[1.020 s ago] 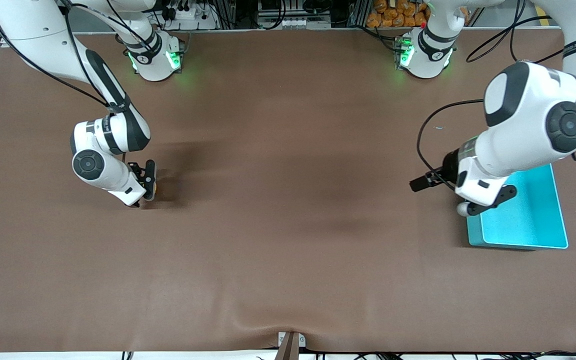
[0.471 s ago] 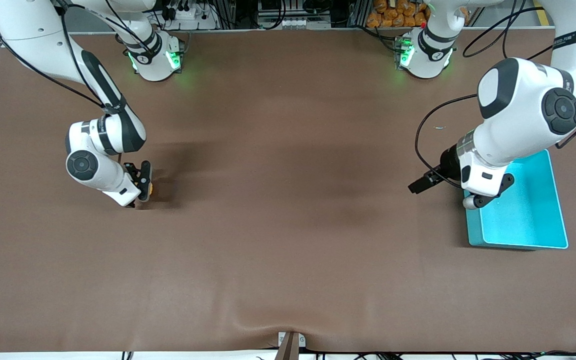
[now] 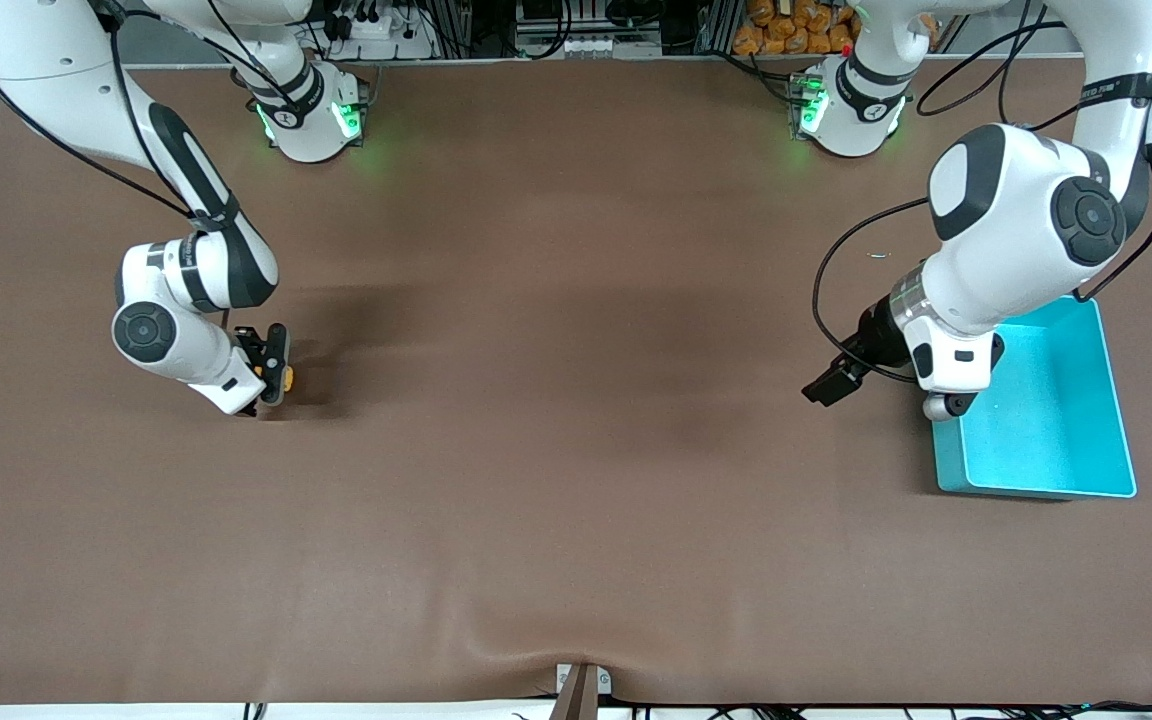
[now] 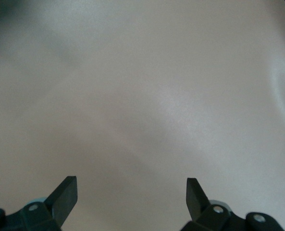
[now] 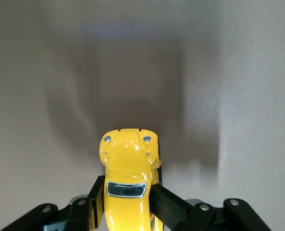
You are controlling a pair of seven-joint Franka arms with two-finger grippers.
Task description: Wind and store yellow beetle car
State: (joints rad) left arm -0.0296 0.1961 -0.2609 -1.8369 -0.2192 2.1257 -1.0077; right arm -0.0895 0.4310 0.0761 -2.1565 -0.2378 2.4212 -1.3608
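Note:
The yellow beetle car [image 3: 287, 377] is tiny and sits low at the brown table toward the right arm's end. My right gripper [image 3: 276, 365] is shut on it. In the right wrist view the car [image 5: 128, 159] points away from the gripper [image 5: 129, 197], with a black finger pressed on each flank. I cannot tell whether its wheels touch the table. My left gripper [image 3: 824, 385] is open and empty, high over bare table beside the cyan bin [image 3: 1046, 440]. In the left wrist view the gripper [image 4: 130, 187] shows only table between its fingers.
The cyan bin stands toward the left arm's end and holds nothing. A small pale scrap [image 3: 878, 255] lies farther from the front camera than the left gripper. A metal bracket [image 3: 581, 685] sits at the table's front edge. Both arm bases [image 3: 311, 115] stand along the back.
My right gripper has moved with the car toward the right arm's end of the table. The left arm has shifted and its gripper has moved slightly toward the table's middle.

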